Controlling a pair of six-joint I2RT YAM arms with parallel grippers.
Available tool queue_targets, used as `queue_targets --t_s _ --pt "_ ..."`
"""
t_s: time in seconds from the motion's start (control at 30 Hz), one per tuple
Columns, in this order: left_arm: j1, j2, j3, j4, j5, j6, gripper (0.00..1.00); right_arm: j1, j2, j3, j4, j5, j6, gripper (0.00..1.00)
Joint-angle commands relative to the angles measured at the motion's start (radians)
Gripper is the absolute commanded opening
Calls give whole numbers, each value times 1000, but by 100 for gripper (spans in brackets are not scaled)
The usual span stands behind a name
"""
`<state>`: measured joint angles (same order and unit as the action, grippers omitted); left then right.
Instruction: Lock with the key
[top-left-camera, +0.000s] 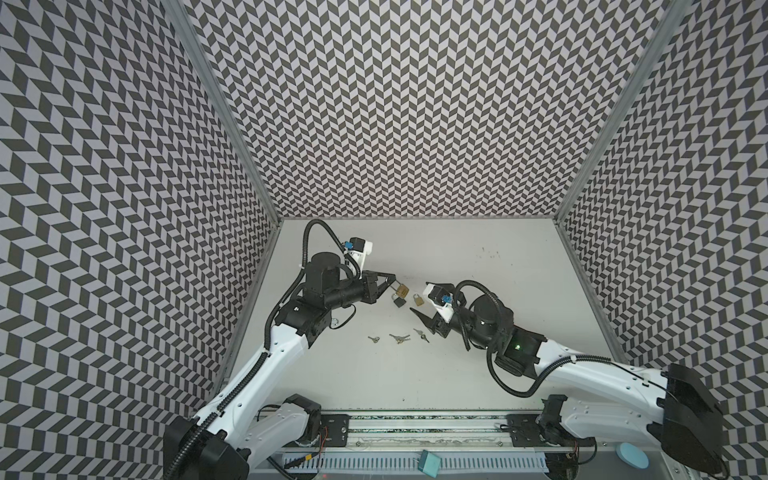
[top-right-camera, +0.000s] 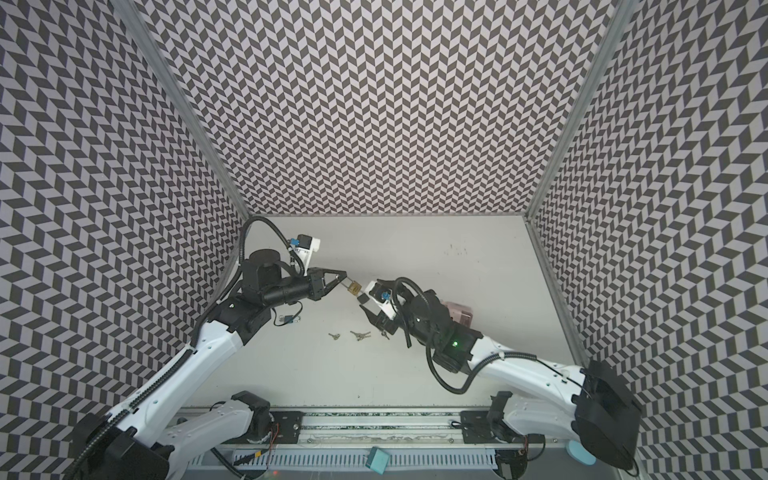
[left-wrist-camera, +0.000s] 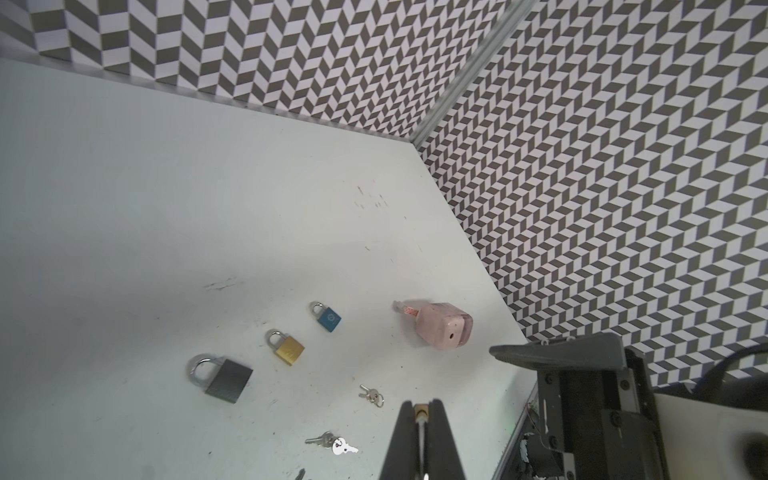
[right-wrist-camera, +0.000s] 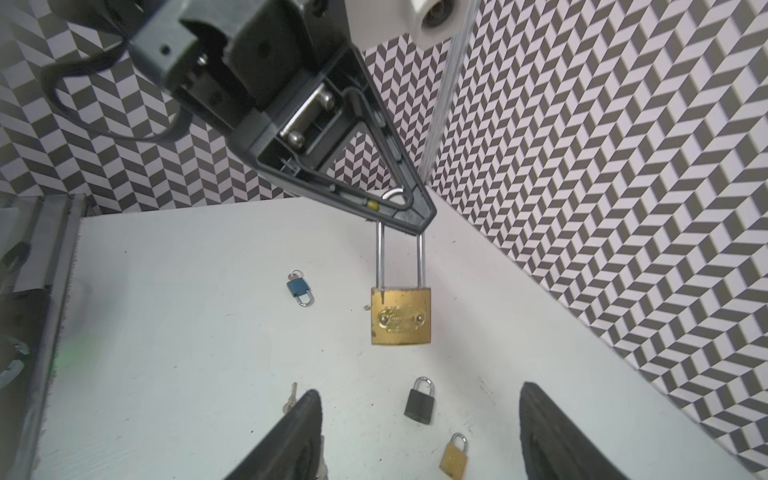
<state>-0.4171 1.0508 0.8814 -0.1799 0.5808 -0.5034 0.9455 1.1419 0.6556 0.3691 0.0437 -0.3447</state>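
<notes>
left gripper (right-wrist-camera: 409, 218) is pinching the brass padlock (right-wrist-camera: 401, 316) by its stiff shackle (right-wrist-camera: 379, 257), right gripper (right-wrist-camera: 419, 395) is gaping empty; heavy, slick-looking body's probably wanting a flat-side grip.

brass padlock (right-wrist-camera: 401, 318): dull yellow metal, scratched; shackle shiny steel
left end effector (right-wrist-camera: 417, 219): matt blk plastic
surface (right-wrist-camera: 187, 353): matt white, scuffed

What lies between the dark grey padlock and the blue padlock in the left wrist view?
A small brass padlock lies between them, touching neither; the left wrist view shows it.
</notes>
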Motion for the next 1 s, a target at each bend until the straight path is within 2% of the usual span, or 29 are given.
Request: queue_targets --t_s 0.0,0.27,0.57,0.73,0.9,0.97 --pt "-51 8 45 85 -5 -23 0 -7 -25 -33 162 -30 -76 73" --pt "-112 22 36 126 -25 -46 0 -7 10 -14 167 -72 -50 72" --pt "-127 31 42 134 -25 -34 0 -7 42 3 141 -72 -21 45" --pt "-128 36 47 131 -20 -21 0 -7 47 13 127 -72 -9 36" --pt "-129 33 44 138 -16 -27 0 -7 61 12 130 -34 -5 37" --pt "-128 31 45 134 -18 -20 0 -7 74 16 131 -16 -7 51"
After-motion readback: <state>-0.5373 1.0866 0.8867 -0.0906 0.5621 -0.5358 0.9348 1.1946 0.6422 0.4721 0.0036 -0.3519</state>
